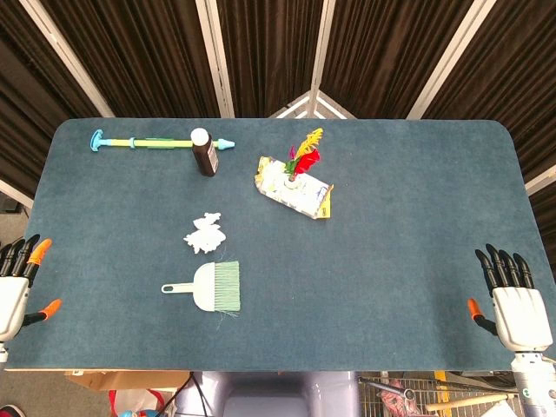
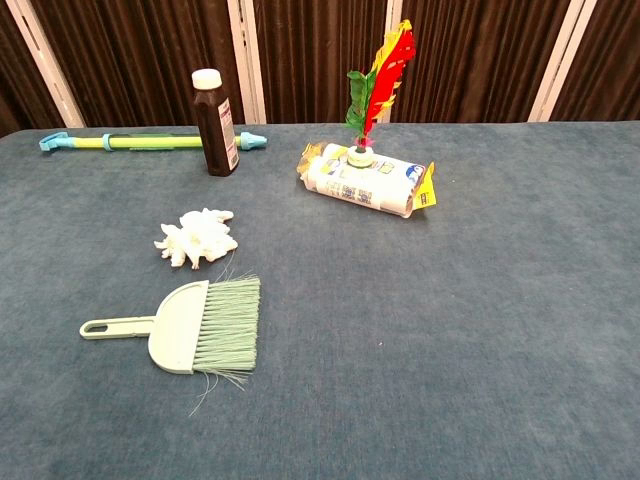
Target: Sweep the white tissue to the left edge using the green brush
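Note:
A crumpled white tissue [image 1: 206,233] [image 2: 196,238] lies on the blue table left of centre. Just in front of it the green brush [image 1: 208,287] [image 2: 198,327] lies flat, handle pointing left and bristles to the right. My left hand [image 1: 17,284] hovers at the table's near left corner, fingers spread, holding nothing. My right hand [image 1: 514,301] is at the near right corner, fingers also apart and empty. Both hands are far from the brush and appear only in the head view.
A brown bottle [image 1: 204,152] [image 2: 215,124] stands at the back left beside a long blue-green tube toy [image 1: 156,142] [image 2: 140,142]. A white packet [image 1: 294,188] [image 2: 365,182] with a red-yellow feather shuttlecock [image 1: 301,158] [image 2: 375,85] on it lies behind centre.

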`<state>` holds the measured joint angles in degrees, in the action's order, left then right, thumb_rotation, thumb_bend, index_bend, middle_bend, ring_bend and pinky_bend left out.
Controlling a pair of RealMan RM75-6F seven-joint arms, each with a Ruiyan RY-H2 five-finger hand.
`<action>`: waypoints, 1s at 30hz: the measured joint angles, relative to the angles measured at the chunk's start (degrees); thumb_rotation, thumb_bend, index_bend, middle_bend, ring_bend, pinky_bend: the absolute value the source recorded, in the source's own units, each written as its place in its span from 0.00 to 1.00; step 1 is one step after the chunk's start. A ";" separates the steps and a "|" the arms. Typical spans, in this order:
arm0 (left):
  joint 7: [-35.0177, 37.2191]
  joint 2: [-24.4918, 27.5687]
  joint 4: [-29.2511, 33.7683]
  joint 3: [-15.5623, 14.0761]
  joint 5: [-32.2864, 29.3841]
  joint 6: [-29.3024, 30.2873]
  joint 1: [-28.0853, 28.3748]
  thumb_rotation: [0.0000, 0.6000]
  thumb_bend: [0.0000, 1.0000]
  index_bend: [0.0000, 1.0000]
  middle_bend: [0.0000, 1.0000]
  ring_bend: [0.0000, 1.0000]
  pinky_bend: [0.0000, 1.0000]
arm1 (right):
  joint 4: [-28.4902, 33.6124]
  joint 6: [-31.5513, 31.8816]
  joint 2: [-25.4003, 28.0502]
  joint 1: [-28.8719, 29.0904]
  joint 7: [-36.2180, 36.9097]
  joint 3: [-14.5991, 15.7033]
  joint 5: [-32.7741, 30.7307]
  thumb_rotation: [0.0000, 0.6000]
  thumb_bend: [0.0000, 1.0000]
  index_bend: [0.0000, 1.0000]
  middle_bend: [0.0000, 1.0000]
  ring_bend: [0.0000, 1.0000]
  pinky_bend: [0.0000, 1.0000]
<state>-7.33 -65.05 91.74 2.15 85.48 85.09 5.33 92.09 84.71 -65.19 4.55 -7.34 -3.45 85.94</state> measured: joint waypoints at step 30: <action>-8.41 -1.07 6.10 2.09 -2.43 -4.58 3.90 1.00 0.30 0.39 0.97 0.93 0.92 | 0.71 -0.97 0.37 0.18 1.66 0.22 -0.18 1.00 0.38 0.00 0.00 0.00 0.00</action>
<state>-15.73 -66.12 97.85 4.24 83.05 80.52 9.22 92.80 83.74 -64.82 4.73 -5.67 -3.23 85.75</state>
